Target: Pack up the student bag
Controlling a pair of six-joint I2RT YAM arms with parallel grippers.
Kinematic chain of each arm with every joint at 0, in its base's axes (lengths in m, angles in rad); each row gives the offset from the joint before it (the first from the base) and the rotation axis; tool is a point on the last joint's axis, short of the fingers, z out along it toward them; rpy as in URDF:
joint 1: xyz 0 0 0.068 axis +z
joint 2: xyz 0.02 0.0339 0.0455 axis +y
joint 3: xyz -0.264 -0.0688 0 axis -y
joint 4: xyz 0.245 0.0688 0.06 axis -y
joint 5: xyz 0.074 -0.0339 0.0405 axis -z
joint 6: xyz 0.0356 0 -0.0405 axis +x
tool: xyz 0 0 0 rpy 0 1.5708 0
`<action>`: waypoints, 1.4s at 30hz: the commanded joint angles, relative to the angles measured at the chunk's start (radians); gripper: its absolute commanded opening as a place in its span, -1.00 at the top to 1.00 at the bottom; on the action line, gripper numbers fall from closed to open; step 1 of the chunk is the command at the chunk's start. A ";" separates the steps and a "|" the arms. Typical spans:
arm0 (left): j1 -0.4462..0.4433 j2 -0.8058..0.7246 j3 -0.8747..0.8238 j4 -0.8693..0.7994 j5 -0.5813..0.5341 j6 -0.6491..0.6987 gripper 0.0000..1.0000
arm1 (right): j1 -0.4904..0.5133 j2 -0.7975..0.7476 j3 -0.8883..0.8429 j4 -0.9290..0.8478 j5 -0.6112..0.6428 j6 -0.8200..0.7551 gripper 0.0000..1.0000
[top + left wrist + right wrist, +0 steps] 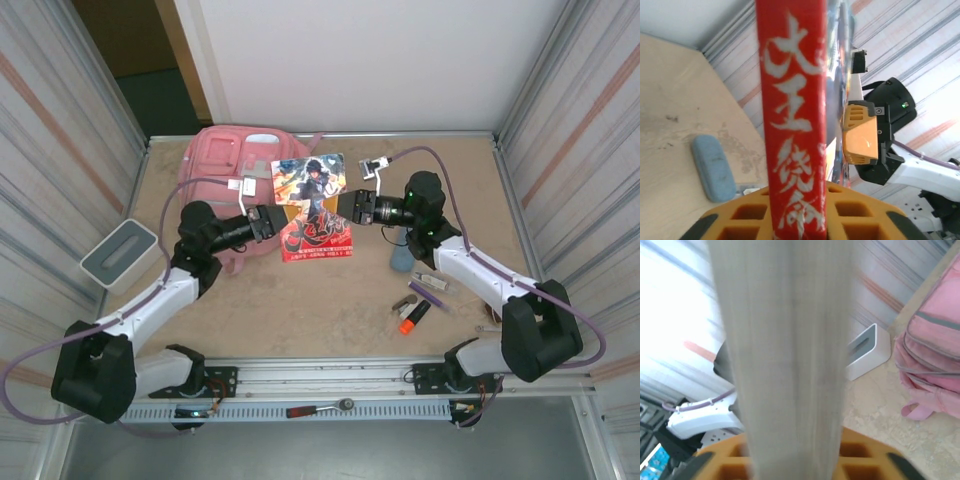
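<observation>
**Handover over the table, left to right.** A grey-white box (120, 250) stood left of the student bag (225, 160) and nearer to me. The bag itself lay flat on the table (300, 300), front pockets upward. Just right of the bag and nearer, my left gripper (278, 220) pinched the red spine edge of a comic book (315, 205), which hung clear of the table. Further right, my right gripper (346, 207) was pressed onto the book's opposite, page edge. Well right of the bag, a blue case (400, 258) and some pens (415, 312) lay loose. I judged the bag to be soft, light and limp, with fabric that would sag and a mouth that would fall closed. I would therefore grip a firmer seam, such as the zip strip (935, 320) or the pink loop (916, 412), not a smooth panel.
</observation>
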 commanded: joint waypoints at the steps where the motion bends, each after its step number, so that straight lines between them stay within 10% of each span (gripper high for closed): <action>1: 0.013 0.000 0.064 -0.241 -0.091 0.148 -0.04 | -0.017 -0.047 0.009 -0.076 0.049 -0.007 1.00; 6: 0.012 -0.029 0.229 -0.818 -0.529 0.630 -0.41 | -0.124 -0.112 0.054 -0.455 0.148 -0.156 1.00; 10: 0.013 -0.008 0.223 -0.823 -0.967 0.988 -0.49 | -0.238 -0.170 0.047 -0.627 0.182 -0.227 1.00; 20: 0.130 0.423 0.511 -1.044 -1.189 1.485 -0.70 | -0.286 -0.186 0.008 -0.751 0.184 -0.330 1.00; 29: 0.184 0.581 0.545 -1.152 -1.143 1.572 -0.69 | -0.279 -0.128 0.011 -0.697 0.155 -0.299 1.00; 42: -0.032 0.693 0.691 -1.115 -0.755 1.436 -0.66 | -0.238 -0.093 -0.002 -0.670 0.185 -0.284 1.00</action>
